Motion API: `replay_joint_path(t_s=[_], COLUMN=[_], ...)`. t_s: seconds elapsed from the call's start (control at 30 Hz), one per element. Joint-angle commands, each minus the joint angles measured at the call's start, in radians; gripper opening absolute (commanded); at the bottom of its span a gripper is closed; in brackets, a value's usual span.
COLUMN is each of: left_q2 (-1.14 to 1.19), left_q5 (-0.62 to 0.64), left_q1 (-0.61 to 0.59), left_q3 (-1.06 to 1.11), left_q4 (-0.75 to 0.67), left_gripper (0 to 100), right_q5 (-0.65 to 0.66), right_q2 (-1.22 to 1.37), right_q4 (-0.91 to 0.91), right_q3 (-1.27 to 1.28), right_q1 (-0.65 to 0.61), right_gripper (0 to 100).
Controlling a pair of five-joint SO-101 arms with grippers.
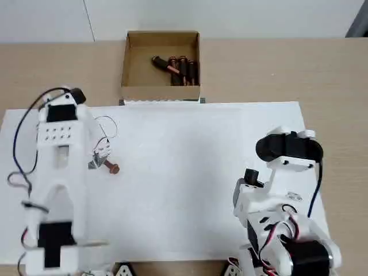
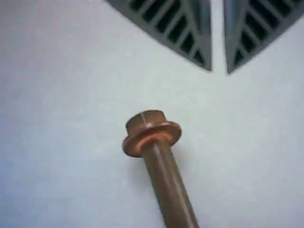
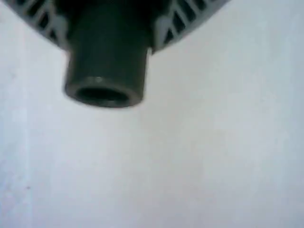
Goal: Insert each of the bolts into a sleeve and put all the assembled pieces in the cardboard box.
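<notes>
1. Left wrist view: the copper flange bolt [image 2: 153,137] lies loose on the white sheet [image 2: 57,142], just short of the left gripper [image 2: 217,52]. The jaws are nearly closed on nothing.
2. That slit looks narrower than the shank. If the gripper descends without widening, the tips would likely push the bolt and roll it away.
3. The right gripper [image 3: 111,16] clamps a dark sleeve [image 3: 107,61] with its bore facing outward, well apart from the bolt.
4. A tilted grasp on the bolt would probably make its tip catch on the sleeve's rim and jam.
5. The cardboard box [image 1: 131,63] already holds several assembled pieces [image 1: 178,69]. A careless drop may bounce the new one off them.
</notes>
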Motion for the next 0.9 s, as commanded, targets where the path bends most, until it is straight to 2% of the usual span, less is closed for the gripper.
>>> replay_joint_path(t_s=[0.0, 0.13, 0.3, 0.53, 0.77, 0.87], left_q2=[0.084, 0.121, 0.155, 0.255, 0.334, 0.342], left_q5=[0.021, 0.032, 0.034, 0.034, 0.032, 0.032], left_q1=[-0.008, -0.006, -0.008, -0.008, -0.008, -0.008], left_q3=[-0.087, -0.142, -0.165, -0.166, -0.166, -0.166], left_q4=[0.023, 0.015, -0.003, -0.006, -0.098, -0.121], left_gripper=[0, 2, 13, 13, 13, 8], right_q5=[-0.005, -0.005, -0.005, -0.005, -0.005, -0.005], right_q2=[0.004, 0.004, 0.004, 0.004, 0.004, 0.004], right_q4=[-0.021, -0.021, -0.021, -0.021, -0.021, -0.021], right_q3=[-0.006, -0.006, -0.006, -0.006, -0.006, -0.006], right_q1=[0.005, 0.005, 0.005, 0.005, 0.005, 0.005], right_gripper=[0.2, 0.2, 0.2, 0.2, 0.2, 0.2])
